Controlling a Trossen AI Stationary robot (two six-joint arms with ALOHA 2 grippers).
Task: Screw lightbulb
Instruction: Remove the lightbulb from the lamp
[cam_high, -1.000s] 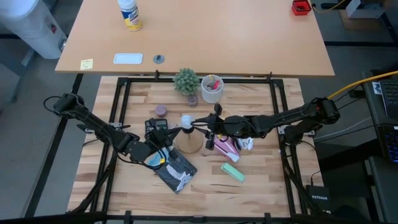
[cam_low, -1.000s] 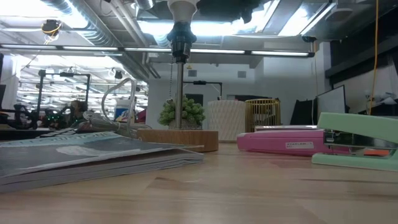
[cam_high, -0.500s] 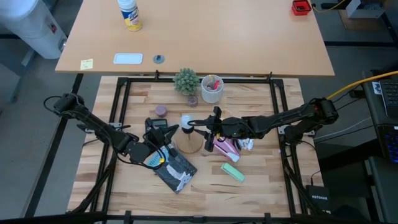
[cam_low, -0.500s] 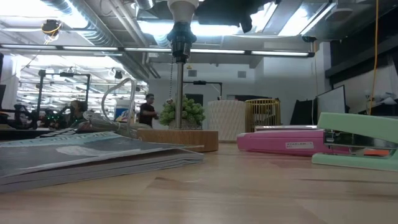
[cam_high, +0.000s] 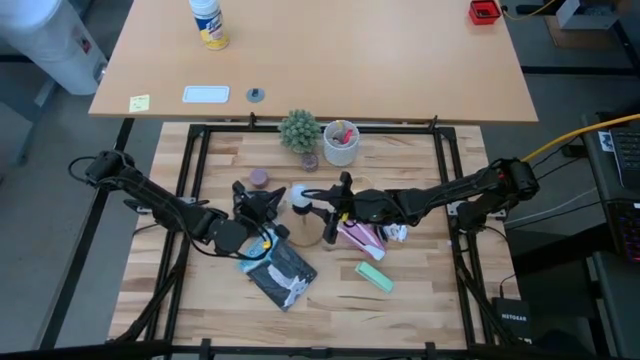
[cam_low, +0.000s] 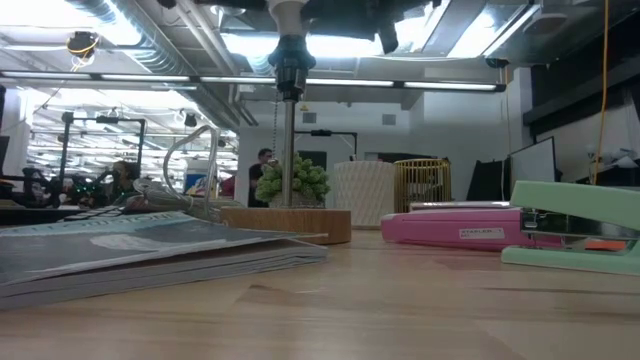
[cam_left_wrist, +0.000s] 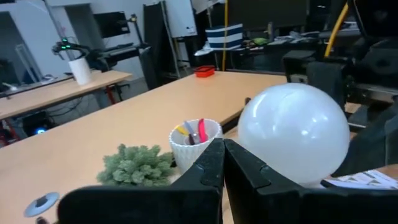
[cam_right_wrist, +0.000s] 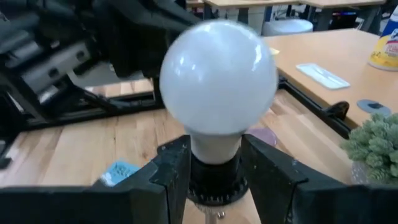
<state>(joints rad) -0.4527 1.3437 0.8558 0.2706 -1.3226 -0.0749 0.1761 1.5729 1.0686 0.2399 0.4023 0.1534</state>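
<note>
My right pincer grips the lightbulb upright on top of the wooden stand.
The lightbulb (cam_right_wrist: 217, 78) stands with its long axis vertical, round end up, neck down in the black socket (cam_right_wrist: 214, 180) above the wooden stand (cam_high: 306, 231). My right gripper (cam_right_wrist: 214, 165) reaches level toward the stand from its right, fingers (cam_right_wrist: 169, 177) clamped on the bulb's neck. My left gripper (cam_left_wrist: 222, 163), fingers pressed together and holding nothing, sits just beside the bulb on the stand's left.
</note>
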